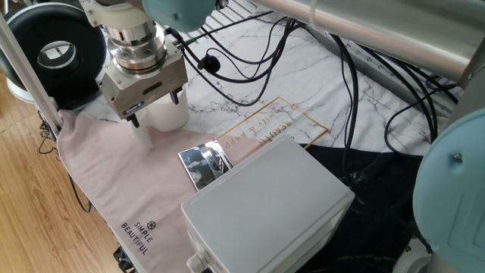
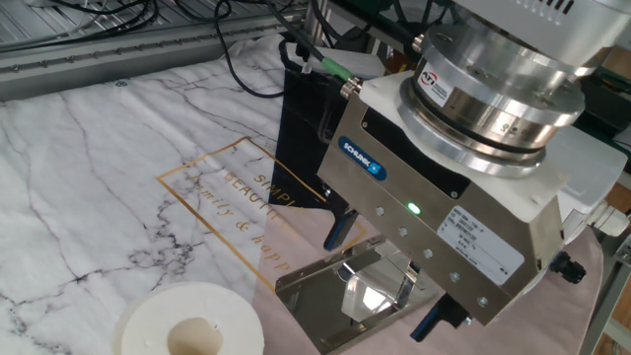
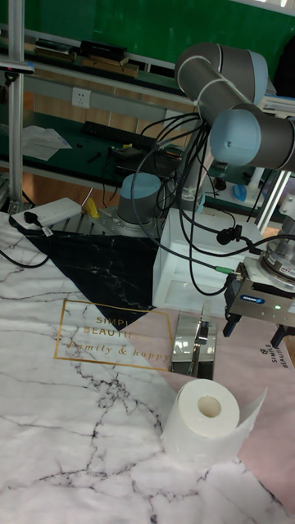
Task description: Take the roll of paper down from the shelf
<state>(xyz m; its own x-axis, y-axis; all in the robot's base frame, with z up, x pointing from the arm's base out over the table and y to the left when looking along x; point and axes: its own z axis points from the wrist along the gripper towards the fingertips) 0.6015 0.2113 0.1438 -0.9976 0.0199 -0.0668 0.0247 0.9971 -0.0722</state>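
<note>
in the tall fixed view, going from left to right, the marble-patterned surface (image 3: 49, 393) comes first, with a gold printed frame on it. next is the roll of paper (image 3: 202, 421), which stands upright on its flat end, the hollow core facing up. it rests on the surface at the edge of a pink cloth (image 3: 262, 385), not on the shelf, so the roll looks already taken down, and the standing pose seems to be how it was set there. a loose sheet hangs from its right side.

just behind the roll lies the shelf (image 3: 195, 348), a shiny chrome plate that mirrors the things around it. nothing is on it. behind the shelf stands a large pale grey box (image 3: 192, 266).

at the right, the tool (image 3: 256, 332) hangs above the pink cloth, apart from the roll and holding nothing. its two dark fingers (image 2: 340, 227) stand wide apart, so it is open. in the one fixed view the tool (image 1: 155, 114) is in front of the roll (image 1: 167, 115), above it. probably it is open because the release is done.
</note>
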